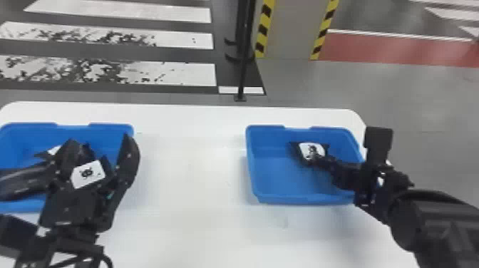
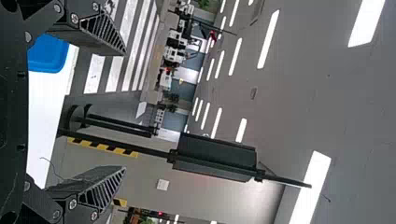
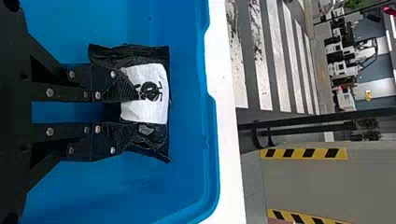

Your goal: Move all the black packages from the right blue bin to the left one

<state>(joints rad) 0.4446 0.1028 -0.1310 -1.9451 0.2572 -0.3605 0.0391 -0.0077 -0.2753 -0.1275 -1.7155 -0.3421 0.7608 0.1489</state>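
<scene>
From the head, looks forward and down; from left wrist, outward toward ceiling lights (image 2: 268,39); from right wrist, closely into the right blue bin (image 3: 213,140), shared with head view.

left gripper (image 1: 99,142) spread wide, right gripper (image 1: 312,160) nearly closed.

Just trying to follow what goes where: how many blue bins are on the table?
2. The left blue bin is at the left of the white table, with black packages inside; the right blue bin is at its right, with one visible black package.
</scene>
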